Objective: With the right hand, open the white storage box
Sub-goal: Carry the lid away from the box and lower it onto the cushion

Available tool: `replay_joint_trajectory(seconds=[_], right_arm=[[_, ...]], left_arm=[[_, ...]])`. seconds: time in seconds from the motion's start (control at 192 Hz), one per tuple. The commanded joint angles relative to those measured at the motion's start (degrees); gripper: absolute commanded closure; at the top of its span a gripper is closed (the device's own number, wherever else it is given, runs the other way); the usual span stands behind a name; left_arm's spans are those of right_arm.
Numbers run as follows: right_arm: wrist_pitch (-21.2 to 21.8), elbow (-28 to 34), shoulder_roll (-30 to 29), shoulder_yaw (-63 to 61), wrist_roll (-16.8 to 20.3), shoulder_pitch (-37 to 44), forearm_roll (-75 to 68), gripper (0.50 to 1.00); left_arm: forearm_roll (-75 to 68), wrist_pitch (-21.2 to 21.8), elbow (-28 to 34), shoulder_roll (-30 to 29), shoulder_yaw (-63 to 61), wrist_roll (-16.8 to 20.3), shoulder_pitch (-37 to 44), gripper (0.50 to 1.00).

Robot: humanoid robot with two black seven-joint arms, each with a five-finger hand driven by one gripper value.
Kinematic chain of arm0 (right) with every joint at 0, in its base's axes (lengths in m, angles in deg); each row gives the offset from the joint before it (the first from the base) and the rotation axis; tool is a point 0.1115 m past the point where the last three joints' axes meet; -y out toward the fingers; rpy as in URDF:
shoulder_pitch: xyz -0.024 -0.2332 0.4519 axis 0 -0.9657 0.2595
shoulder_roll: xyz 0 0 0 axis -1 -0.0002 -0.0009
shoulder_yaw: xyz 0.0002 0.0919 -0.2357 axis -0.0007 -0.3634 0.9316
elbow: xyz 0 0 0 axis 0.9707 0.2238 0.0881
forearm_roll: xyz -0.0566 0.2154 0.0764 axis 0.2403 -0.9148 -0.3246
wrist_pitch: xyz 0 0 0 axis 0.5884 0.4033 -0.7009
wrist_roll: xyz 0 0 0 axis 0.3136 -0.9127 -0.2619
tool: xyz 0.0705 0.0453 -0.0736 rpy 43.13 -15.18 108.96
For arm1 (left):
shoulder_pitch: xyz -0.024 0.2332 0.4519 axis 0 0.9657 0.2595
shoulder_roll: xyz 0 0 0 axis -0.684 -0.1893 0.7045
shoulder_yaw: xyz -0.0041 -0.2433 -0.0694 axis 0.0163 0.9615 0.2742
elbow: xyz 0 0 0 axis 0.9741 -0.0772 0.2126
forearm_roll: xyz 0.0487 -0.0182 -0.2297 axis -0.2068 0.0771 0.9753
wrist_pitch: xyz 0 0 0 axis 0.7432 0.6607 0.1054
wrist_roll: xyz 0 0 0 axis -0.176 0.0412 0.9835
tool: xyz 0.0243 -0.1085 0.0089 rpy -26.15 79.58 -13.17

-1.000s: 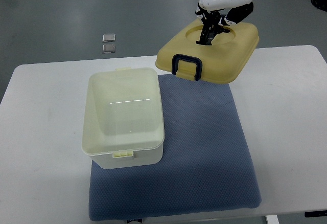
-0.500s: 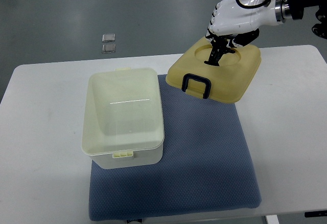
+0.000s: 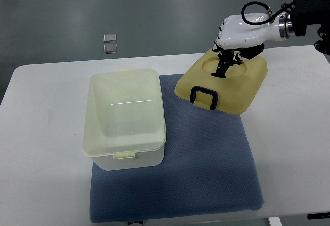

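Yellow lid [image 3: 234,89] hangs from right hand [image 3: 238,32], beside box [image 3: 125,117].

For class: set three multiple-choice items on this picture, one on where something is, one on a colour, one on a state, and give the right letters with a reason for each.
1. Where does the storage box stand?
A. at the left edge of the blue mat
B. on the floor
C. at the table's right end

2. What colour is the clasp on the lid?
A. red
B. dark blue
C. white

3. What is the state of the box?
A. lid latched on
B. lying on its side
C. open, with the lid held by the right hand

Answers:
1 A: the box stands on the mat's left part.
2 B: the loop-shaped clasp shows dark against the yellowish lid.
3 C: the inside of the box is in plain view, and the hand grips the lid off to the right.
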Motion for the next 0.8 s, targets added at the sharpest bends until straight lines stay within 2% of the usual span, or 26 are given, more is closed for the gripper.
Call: replay_joint_trajectory(seconds=[0.0, 0.406, 0.557, 0.797], right_arm=[[-0.6, -0.4, -0.2, 0.0, 0.0, -1.2, 0.0, 1.0], [-2.4, -1.8, -0.5, -0.2, 0.0, -4.2, -0.1, 1.0], [-2.4, -1.8, -3.9, -0.1, 0.0, -4.7, -0.1, 1.0], [-2.4, -1.8, -4.2, -0.2, 0.0, -6.2, -0.1, 1.0]], left_arm=[[0.0, 0.0, 0.0, 0.0, 0.0, 0.0, 0.0, 0.5], [0.0, 0.0, 0.0, 0.0, 0.0, 0.0, 0.0, 0.5], [0.0, 0.0, 0.0, 0.0, 0.0, 0.0, 0.1, 0.5], [0.0, 0.0, 0.0, 0.0, 0.0, 0.0, 0.0, 0.5]])
